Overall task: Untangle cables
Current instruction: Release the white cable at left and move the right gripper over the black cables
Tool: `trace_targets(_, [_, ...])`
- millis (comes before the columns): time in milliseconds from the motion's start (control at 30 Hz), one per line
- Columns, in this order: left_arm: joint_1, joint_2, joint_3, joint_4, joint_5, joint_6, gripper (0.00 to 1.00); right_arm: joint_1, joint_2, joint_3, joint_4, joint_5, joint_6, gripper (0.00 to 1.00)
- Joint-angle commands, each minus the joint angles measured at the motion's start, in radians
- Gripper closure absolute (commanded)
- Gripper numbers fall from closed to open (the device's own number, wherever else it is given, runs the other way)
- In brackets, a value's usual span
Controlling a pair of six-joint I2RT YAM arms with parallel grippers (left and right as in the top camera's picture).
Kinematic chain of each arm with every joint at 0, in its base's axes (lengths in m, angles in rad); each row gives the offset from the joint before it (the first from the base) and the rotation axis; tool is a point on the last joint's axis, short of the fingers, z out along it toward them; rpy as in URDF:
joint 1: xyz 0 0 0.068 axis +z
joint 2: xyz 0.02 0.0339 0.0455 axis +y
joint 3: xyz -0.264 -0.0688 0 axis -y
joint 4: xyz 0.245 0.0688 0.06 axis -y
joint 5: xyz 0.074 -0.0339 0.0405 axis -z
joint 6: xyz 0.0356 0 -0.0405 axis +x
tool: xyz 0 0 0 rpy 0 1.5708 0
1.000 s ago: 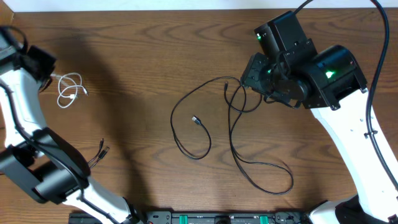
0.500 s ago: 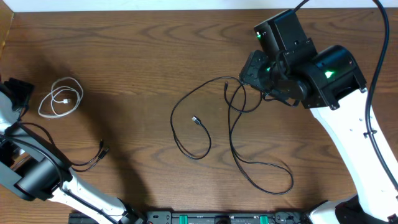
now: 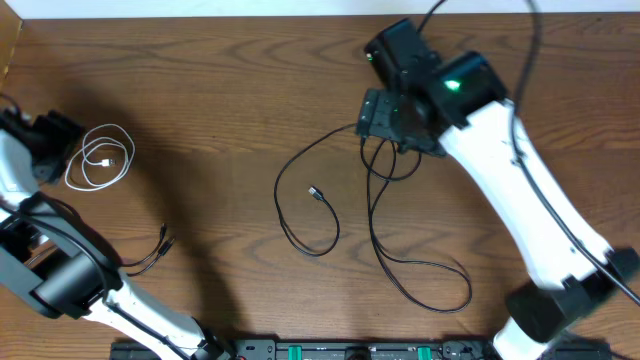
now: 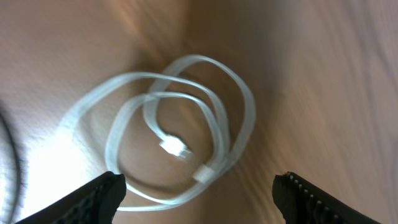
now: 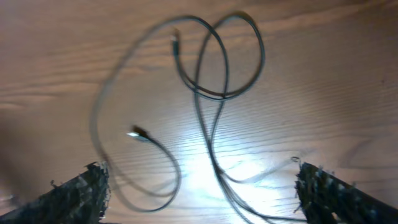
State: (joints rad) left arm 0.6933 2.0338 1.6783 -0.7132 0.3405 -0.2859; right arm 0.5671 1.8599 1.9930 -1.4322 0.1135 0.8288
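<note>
Cables lie on the table (image 3: 210, 80): white cable (image 3: 98, 158) coiled far left, black cable (image 3: 372, 205) sprawled mid-table.
Both look light, limp and thin, so I would pinch at a plug or a crossing (a flat strand may slip out). The left gripper (image 4: 199, 190) hangs wide and empty over the white coil. The right gripper (image 5: 202, 180), equally wide and empty, hovers above the black loops. A short black lead (image 3: 158, 248) lies beside the left arm.
</note>
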Motion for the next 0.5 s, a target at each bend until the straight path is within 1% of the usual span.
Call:
trace_targets(0, [-0.094,-0.06,0.02,-0.03,0.034,0.023,0.21,0.004,0.08,-0.01,-0.018,0.035,-0.023,0.02])
trace_targets(100, [-0.18,-0.059,0.018,-0.075,0.034,0.015,0.22,0.004,0.148,-0.01,-0.037,0.016,-0.024,0.01])
trace_targets(167, [-0.24,-0.059,0.008,-0.091,0.033,0.015,0.22,0.004,0.187,-0.01,-0.053,-0.005,-0.052,0.01])
trace_targets(200, [-0.272,-0.059,0.003,-0.097,0.033,0.015,0.12,0.004,0.204,-0.01,-0.061,-0.023,-0.084,0.01])
trace_targets(267, [-0.332,-0.059,-0.008,-0.109,0.034,0.015,0.11,0.004,0.233,-0.01,-0.08,-0.065,-0.17,0.01])
trace_targets(300, [-0.359,-0.059,-0.011,-0.117,0.033,0.016,0.11,0.004,0.244,-0.01,-0.09,-0.088,-0.224,0.02])
trace_targets(333, [-0.391,-0.059,-0.015,-0.125,0.033,0.016,0.11,0.004,0.255,-0.01,-0.106,-0.12,-0.293,0.07])
trace_targets(367, [-0.417,-0.059,-0.016,-0.134,0.033,0.017,0.11,0.004,0.258,-0.01,-0.118,-0.135,-0.322,0.12])
trace_targets(400, [-0.44,-0.059,-0.016,-0.14,0.031,0.021,0.11,0.004,0.259,-0.01,-0.132,-0.146,-0.329,0.16])
trace_targets(467, [-0.49,-0.06,-0.016,-0.16,0.003,0.023,0.11,0.005,0.252,-0.01,-0.156,-0.159,-0.32,0.18])
